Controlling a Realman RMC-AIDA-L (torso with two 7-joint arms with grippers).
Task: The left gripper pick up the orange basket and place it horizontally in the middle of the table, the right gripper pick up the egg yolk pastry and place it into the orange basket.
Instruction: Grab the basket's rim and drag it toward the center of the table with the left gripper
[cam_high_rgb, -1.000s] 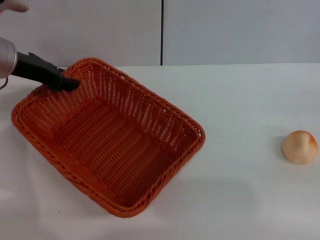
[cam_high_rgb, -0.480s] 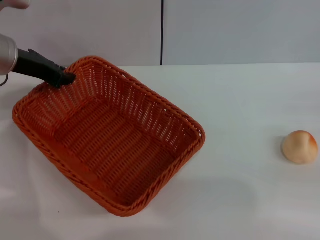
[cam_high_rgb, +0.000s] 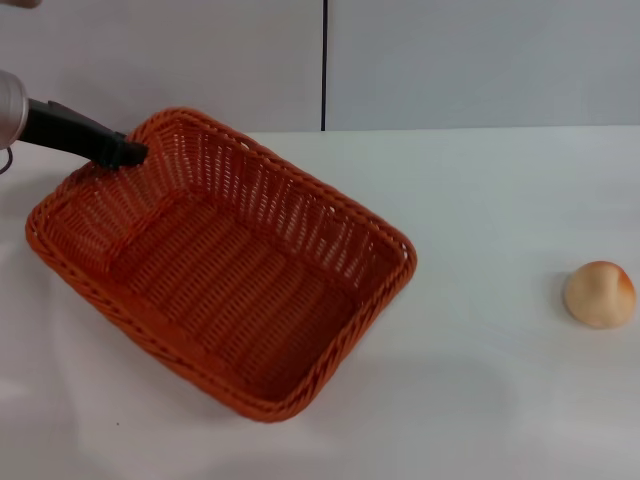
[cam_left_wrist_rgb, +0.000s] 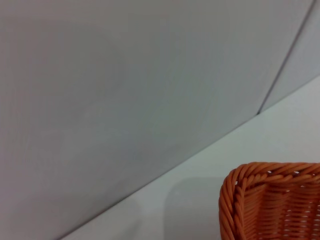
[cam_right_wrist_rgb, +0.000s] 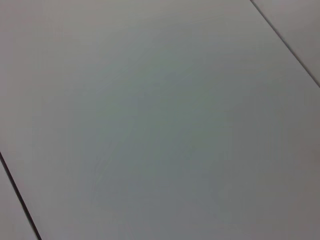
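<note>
The orange basket (cam_high_rgb: 222, 272) lies at an angle on the left half of the white table (cam_high_rgb: 480, 200), one corner pointing toward the near edge. My left gripper (cam_high_rgb: 128, 153) reaches in from the far left and is shut on the braided rim at the basket's far-left corner. The left wrist view shows only that rim corner of the basket (cam_left_wrist_rgb: 270, 200) against the grey wall. The egg yolk pastry (cam_high_rgb: 599, 294) sits alone at the right edge of the table, well away from the basket. The right gripper shows in no view.
A grey wall panel (cam_high_rgb: 450, 60) with a dark vertical seam (cam_high_rgb: 324, 65) stands along the table's far edge. Bare tabletop stretches between the basket and the pastry. The right wrist view shows only plain grey panel.
The left gripper has drawn back toward the far left, and the basket's far corner has risen slightly with it. The basket has shifted a little; the pastry has stayed put.
</note>
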